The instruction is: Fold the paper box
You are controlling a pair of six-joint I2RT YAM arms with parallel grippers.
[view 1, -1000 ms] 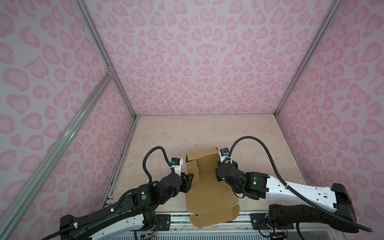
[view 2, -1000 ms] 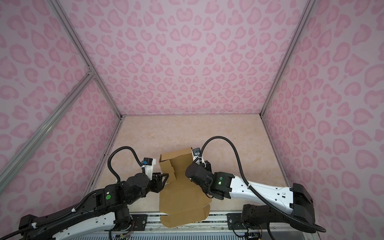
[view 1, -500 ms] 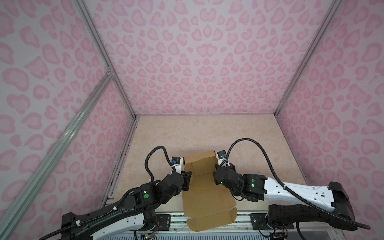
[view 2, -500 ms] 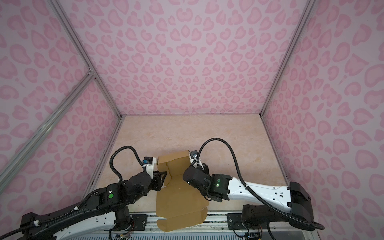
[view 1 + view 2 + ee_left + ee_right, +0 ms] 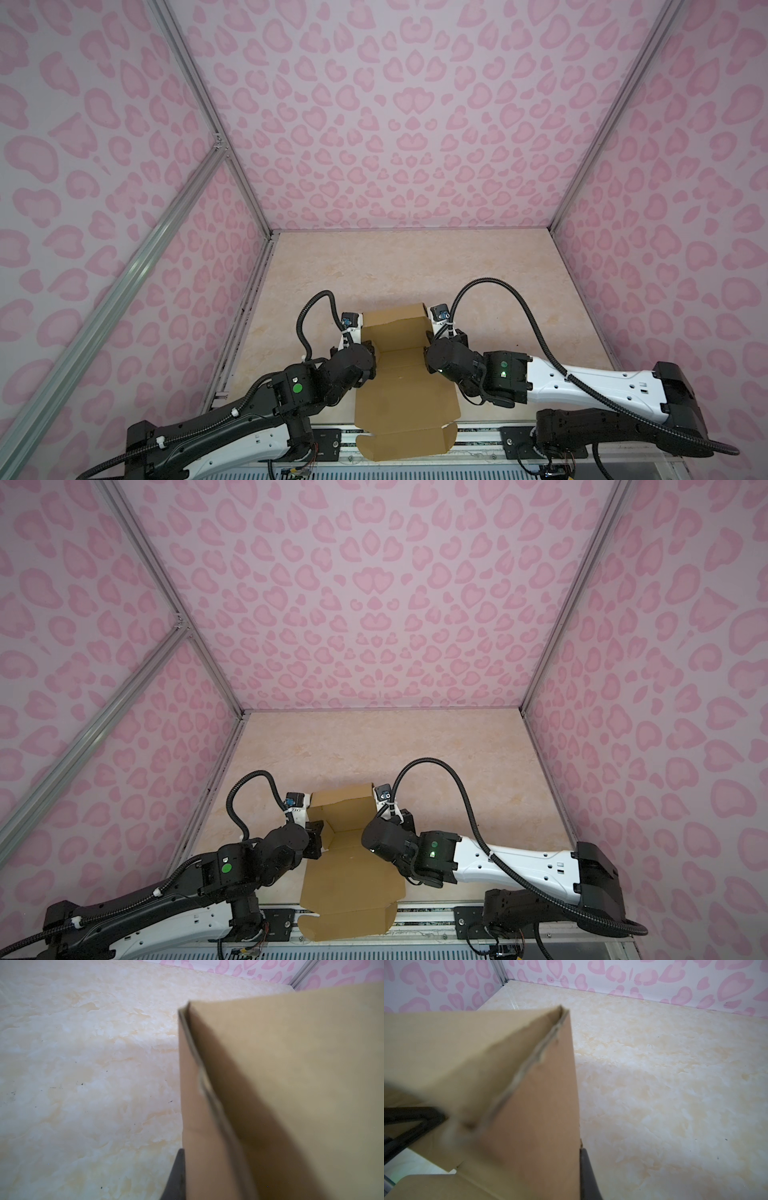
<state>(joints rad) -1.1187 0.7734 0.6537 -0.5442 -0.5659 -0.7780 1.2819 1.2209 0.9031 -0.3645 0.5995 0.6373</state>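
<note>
The paper box (image 5: 405, 399) (image 5: 353, 875) is brown cardboard lying at the table's front middle in both top views. Its near flap hangs over the front edge. Its far part has a back wall and two side walls standing up. My left gripper (image 5: 371, 356) (image 5: 319, 838) is shut on the left side wall. In the left wrist view one dark finger (image 5: 177, 1174) presses the cardboard (image 5: 270, 1084) from outside. My right gripper (image 5: 430, 352) (image 5: 368, 833) is shut on the right side wall. Only its outer finger (image 5: 586, 1172) shows beside the wall (image 5: 529, 1126); its inner finger is hidden.
The beige marbled tabletop (image 5: 415, 266) runs back to pink heart-patterned walls (image 5: 395, 124) on three sides. A metal rail (image 5: 478, 440) lines the front edge under the box's flap. Each arm's black cable (image 5: 498, 291) loops above its wrist.
My left gripper has closed on the box's left wall. The box has swung from a tilt to square with the table and shifted slightly left; its side walls now stand up.
</note>
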